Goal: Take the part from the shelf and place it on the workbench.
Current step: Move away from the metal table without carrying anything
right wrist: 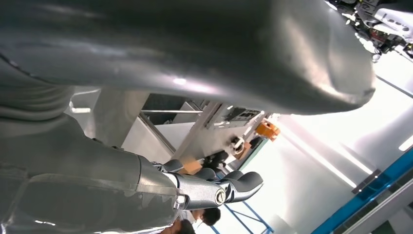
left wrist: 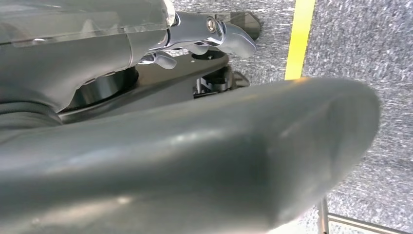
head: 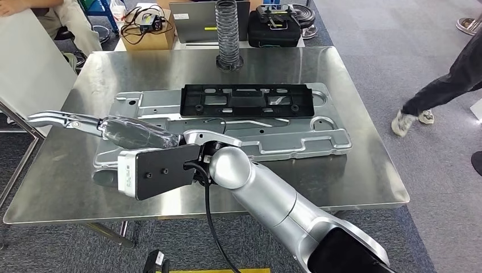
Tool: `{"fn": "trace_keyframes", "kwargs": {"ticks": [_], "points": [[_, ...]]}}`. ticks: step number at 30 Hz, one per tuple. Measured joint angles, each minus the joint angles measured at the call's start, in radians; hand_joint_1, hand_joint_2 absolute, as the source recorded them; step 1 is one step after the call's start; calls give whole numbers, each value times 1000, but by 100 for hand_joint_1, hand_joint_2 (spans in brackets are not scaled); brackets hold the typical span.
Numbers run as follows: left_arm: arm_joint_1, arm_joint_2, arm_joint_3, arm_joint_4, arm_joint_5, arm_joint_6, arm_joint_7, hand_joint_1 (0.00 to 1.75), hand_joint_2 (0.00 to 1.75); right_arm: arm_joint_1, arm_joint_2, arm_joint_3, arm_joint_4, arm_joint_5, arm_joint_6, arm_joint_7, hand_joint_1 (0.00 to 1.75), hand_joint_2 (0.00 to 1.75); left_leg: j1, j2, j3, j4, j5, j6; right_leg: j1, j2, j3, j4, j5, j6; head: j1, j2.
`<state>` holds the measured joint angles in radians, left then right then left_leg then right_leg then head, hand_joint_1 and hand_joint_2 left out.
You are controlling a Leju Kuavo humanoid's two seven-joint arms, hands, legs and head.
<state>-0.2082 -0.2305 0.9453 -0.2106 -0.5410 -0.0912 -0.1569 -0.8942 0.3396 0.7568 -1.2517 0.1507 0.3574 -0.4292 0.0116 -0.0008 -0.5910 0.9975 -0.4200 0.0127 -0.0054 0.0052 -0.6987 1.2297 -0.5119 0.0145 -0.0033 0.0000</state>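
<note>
Head view showed you the right hand point(head: 113, 129) reaching in across the left end of a large, flat, stamped silver sheet-metal panel point(head: 295, 139). The panel lay on the shiny steel surface point(head: 364, 170), near its middle. A black rectangular plastic frame point(head: 247, 101) lay on the panel's far half. The right hand's fingers point(head: 54, 120) stretched out past the panel's left edge, spread and gripping nothing. Whether the hand touched the panel, you could not tell. In your right wrist view, the thumb stood well apart from the fingers point(right wrist: 229, 187), with nothing between them. Your left wrist view had the left hand point(left wrist: 146, 146) over grey carpet and a yellow floor line point(left wrist: 299, 39), fingers point(left wrist: 229, 39) extended, thumb apart, holding nothing. A grey ribbed hose point(head: 229, 34) stood upright at the surface's far edge.
</note>
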Motion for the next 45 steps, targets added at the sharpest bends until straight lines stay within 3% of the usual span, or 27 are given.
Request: {"fn": "trace_keyframes", "kwargs": {"ticks": [2,3,5,8,10,12,13,14,15,17,19,23,25,27,28,29,30,33,34,38,40,43,44,45], "points": [[0,-2,0,0,-1,0,2,0,0,-2,0,0,0,0,-1,0,0,0,-4,-1,-2,3,1,-3,5,-1,80,-147,51,-13,-1,0],[-1,-3,0,0,-1,0,3,0,0,-2,0,0,0,0,-2,0,0,0,-5,0,-3,4,3,-7,8,-1,105,-196,64,-19,0,0],[-2,-5,0,0,-2,0,5,0,0,-3,0,0,0,0,-4,0,0,0,-6,0,-7,3,7,-17,13,-2,114,-221,71,-25,0,0],[-2,-5,0,0,-2,0,7,0,0,-3,0,0,0,0,-7,0,0,0,-5,0,-13,11,0,-32,6,-4,113,-236,86,-38,0,0],[-1,-5,0,0,-3,0,8,0,0,-3,0,0,0,0,-9,0,0,0,-2,-1,-46,92,-57,-40,1,-7,112,-246,96,-46,-3,0],[0,-5,0,0,-3,0,9,0,0,-1,0,1,1,0,-11,0,0,0,1,-1,-104,235,-130,-49,2,-9,103,-246,102,-48,-4,0],[0,-5,0,0,-4,1,9,0,0,1,-1,1,1,0,-11,0,0,0,2,-1,-123,285,-148,-53,2,-9,98,-244,104,-47,-4,0],[1,-5,0,0,-4,1,10,0,0,3,-1,1,2,0,-11,0,0,0,4,-1,-122,295,-145,-55,2,-9,94,-242,106,-46,-4,0],[2,-5,0,0,-4,1,11,0,0,4,-1,1,3,0,-12,0,0,0,5,0,-99,261,-125,-55,1,-8,91,-239,108,-45,-5,0],[1,-5,0,0,-4,1,12,0,0,3,-1,1,3,0,-12,0,0,0,8,0,-15,114,-69,-53,1,-8,86,-232,109,-40,-4,0],[-1,-5,0,0,-4,2,12,0,0,3,-1,1,3,0,-12,0,0,0,5,-2,36,15,-41,-42,4,-7,81,-227,113,-30,-4,0],[-1,-5,0,0,-4,3,13,0,0,2,-1,1,2,0,-13,0,0,0,2,-3,32,0,-25,-15,3,-6,72,-222,115,-7,-3,0],[-2,-6,0,0,-4,3,14,0,0,2,-1,1,1,0,-14,1,0,0,4,0,23,-4,-13,-1,1,-6,41,-150,61,3,-2,0],[-3,-6,0,0,-4,3,14,0,0,3,-2,1,0,0,-14,1,0,0,2,1,7,-3,-3,5,-1,-6,-18,-3,-23,9,0,0],[-2,-6,0,0,-4,3,15,0,0,4,-4,1,0,1,-14,1,0,0,1,1,-1,-2,2,5,-1,-6,-40,58,-50,11,-1,0],[-2,-6,0,0,-5,3,15,0,0,5,-5,1,0,1,-14,1,0,0,0,1,-9,-1,7,5,-1,-6,-44,83,-58,10,0,0],[-1,-6,0,0,-5,3,15,0,0,5,-6,1,0,1,-14,1,0,0,-1,1,-14,1,10,4,-1,-6,-25,64,-46,8,0,0],[-1,-7,0,0,-7,3,16,0,0,4,-7,1,-3,2,-15,1,0,0,-5,0,-23,6,18,-2,4,-6,106,-149,26,-8,-1,0],[-2,-8,0,0,-7,4,16,0,0,3,-7,1,-5,2,-15,1,0,0,-6,0,-26,8,21,-6,7,-6,133,-198,38,-14,-1,0],[-4,-10,0,0,-12,5,17,0,0,2,-8,1,-9,3,-16,4,0,0,-5,1,-33,6,30,-28,9,-6,138,-232,58,-33,-2,0],[-3,-11,0,0,-15,5,17,0,0,2,-8,1,-11,3,-17,5,0,0,-5,0,-54,55,-11,-38,3,-9,133,-244,74,-42,-5,0],[-3,-10,0,0,-16,6,18,0,0,5,-8,1,-11,6,-17,8,0,0,1,0,-125,250,-125,-50,1,-11,113,-245,90,-47,-9,0],[-3,-10,0,0,-17,6,18,0,0,7,-8,1,-11,7,-17,9,0,0,2,0,-135,289,-141,-52,2,-11,105,-242,94,-46,-9,0],[-2,-10,0,0,-17,6,18,0,0,8,-8,1,-11,8,-18,10,0,0,2,0,-124,288,-137,-53,1,-10,99,-240,98,-45,-9,0]]}}
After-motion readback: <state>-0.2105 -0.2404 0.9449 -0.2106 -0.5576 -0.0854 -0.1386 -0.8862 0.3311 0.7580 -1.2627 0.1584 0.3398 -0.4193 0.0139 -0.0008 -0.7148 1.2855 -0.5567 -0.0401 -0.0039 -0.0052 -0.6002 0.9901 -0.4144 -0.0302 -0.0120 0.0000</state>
